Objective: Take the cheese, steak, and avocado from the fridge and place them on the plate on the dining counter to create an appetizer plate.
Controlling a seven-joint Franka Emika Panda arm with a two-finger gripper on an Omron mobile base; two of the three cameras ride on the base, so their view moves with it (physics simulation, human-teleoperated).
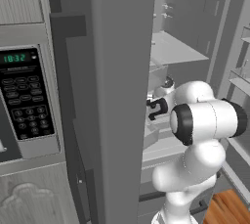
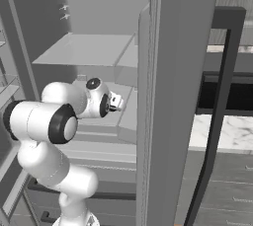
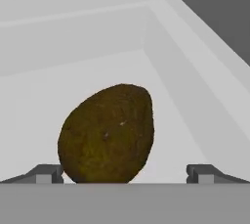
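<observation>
The avocado [image 3: 107,135], a dark brown-olive egg-shaped ball, rests on the pale grey floor of a bin inside the fridge [image 3: 195,96]. My gripper [image 3: 124,174] is open, one fingertip on each side of the avocado's base, and neither visibly touches it. In both base views my arm reaches into the open fridge [image 1: 122,71] [image 2: 168,96] at mid height, and my hand [image 2: 114,102] points inward past the door edge. The cheese, the steak, the plate and the dining counter are out of view.
The bin's right wall [image 3: 215,86] runs close beside the avocado. A black-panelled microwave [image 1: 24,96] stands left of the fridge. Grey shelves [image 2: 84,50] hang above my hand. A dark door handle [image 2: 220,96] and a pale veined worktop [image 2: 222,133] lie to the right.
</observation>
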